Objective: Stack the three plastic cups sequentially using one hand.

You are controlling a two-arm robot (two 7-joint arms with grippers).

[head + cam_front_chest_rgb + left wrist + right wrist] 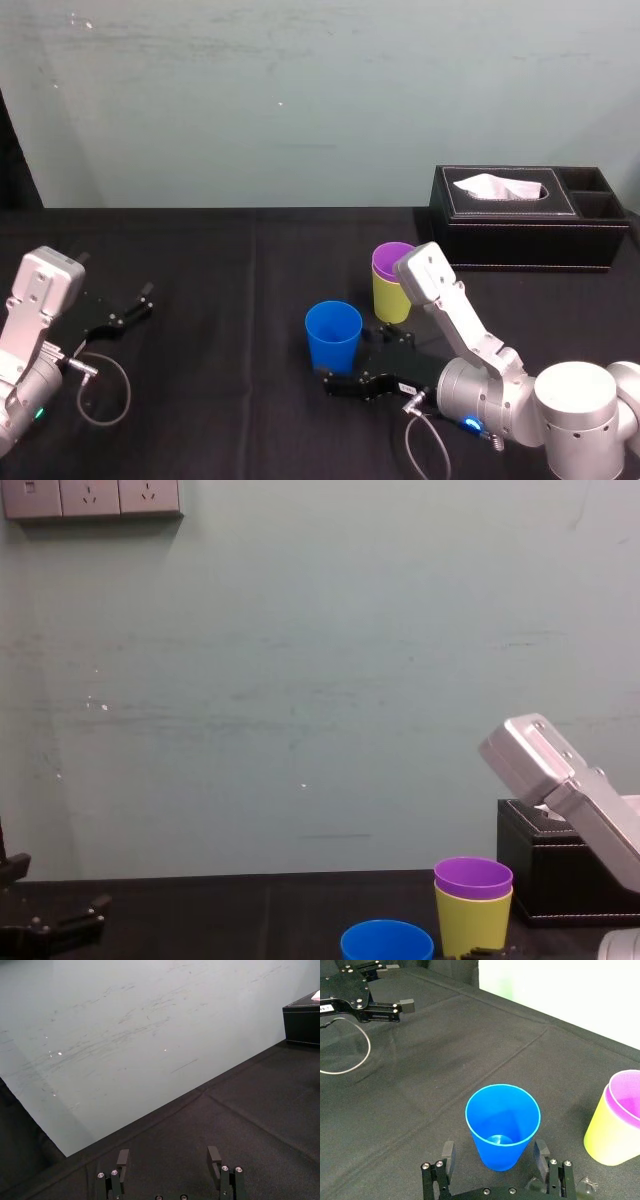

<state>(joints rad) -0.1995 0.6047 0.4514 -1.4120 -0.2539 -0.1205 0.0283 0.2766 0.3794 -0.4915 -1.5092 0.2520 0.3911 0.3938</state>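
- Black tablecloth [200, 300] gives you open room left of the blue cup [503, 1125].
- Your right gripper [494, 1154] flanks it, jaws spread, not clamping.
- The purple cup [392, 260] nests in the yellow-green cup [391, 300] nearby.
- The left gripper [168, 1157] sits parked, jaws released.

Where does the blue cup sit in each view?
Head view: blue cup, centre.
Right wrist view: lower centre, between open fingers of the right hand.
Chest view: bottom edge, left of the purple cup.
Left wrist view: left hand faces wall and tissue box.
Shared landmark: purple cup nested in yellow-green cup.
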